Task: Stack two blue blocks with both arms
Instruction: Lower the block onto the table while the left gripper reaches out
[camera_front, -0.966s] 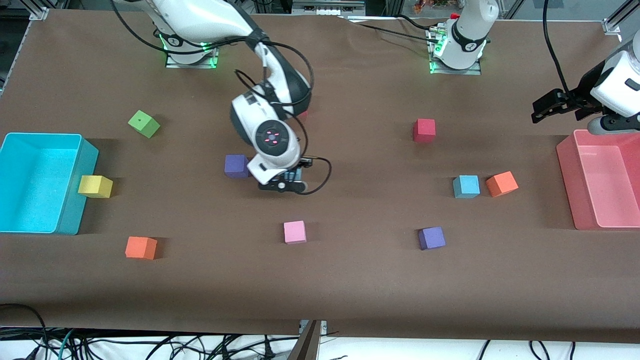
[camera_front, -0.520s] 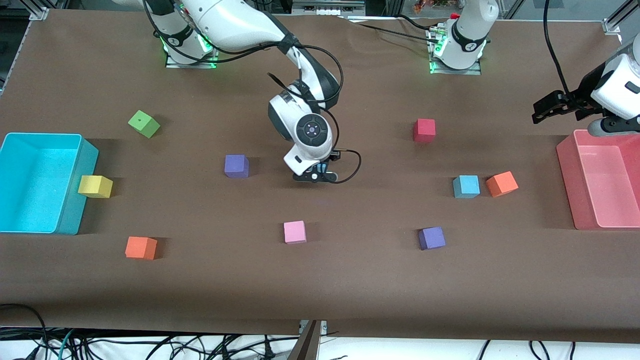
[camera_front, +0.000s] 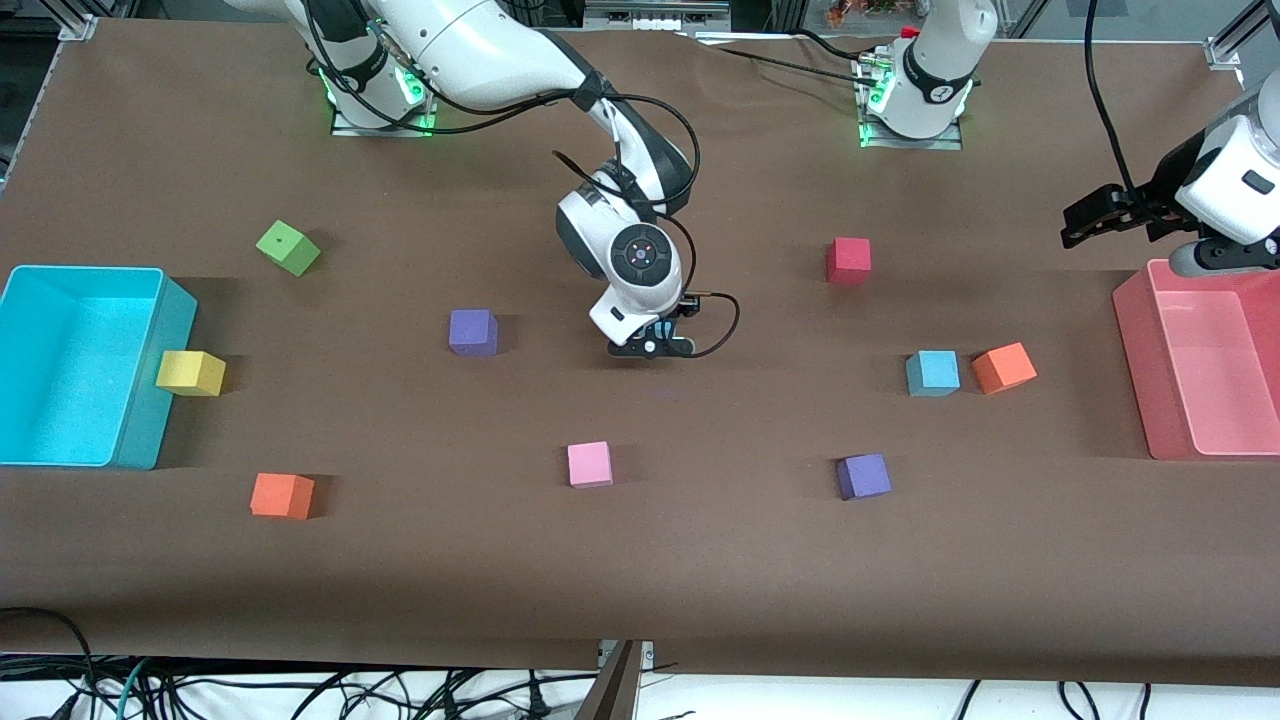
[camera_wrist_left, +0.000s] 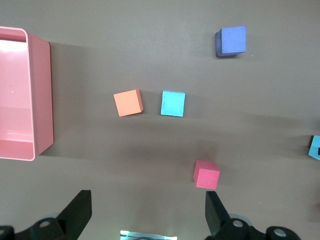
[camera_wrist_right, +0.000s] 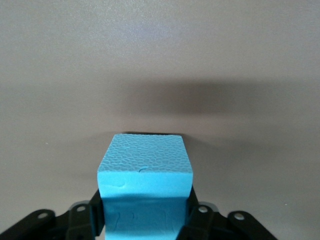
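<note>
The right gripper (camera_front: 650, 345), mid-frame, has its jaws clamped on the held blue block (camera_wrist_right: 145, 170). That block should be kept level and lowered squarely onto the second blue block (camera_front: 932, 372). The left gripper (camera_front: 1085, 222) is parked waiting, jaws apart, above the table beside the pink bin (camera_front: 1130, 350).

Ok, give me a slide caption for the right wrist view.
Right hand gripping a light sky-blue foam cube above the bare brown table.

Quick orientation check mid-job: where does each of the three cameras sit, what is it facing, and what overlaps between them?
Front view: high across the table, facing both arms' bases; shows the right gripper and left gripper.
Left wrist view: on the left wrist, looking down on the blue block, orange block and pink bin; its open fingers show.
Right wrist view: on the right wrist, facing the held blue block.
Shared: front and left wrist views both show the blue block.
</note>
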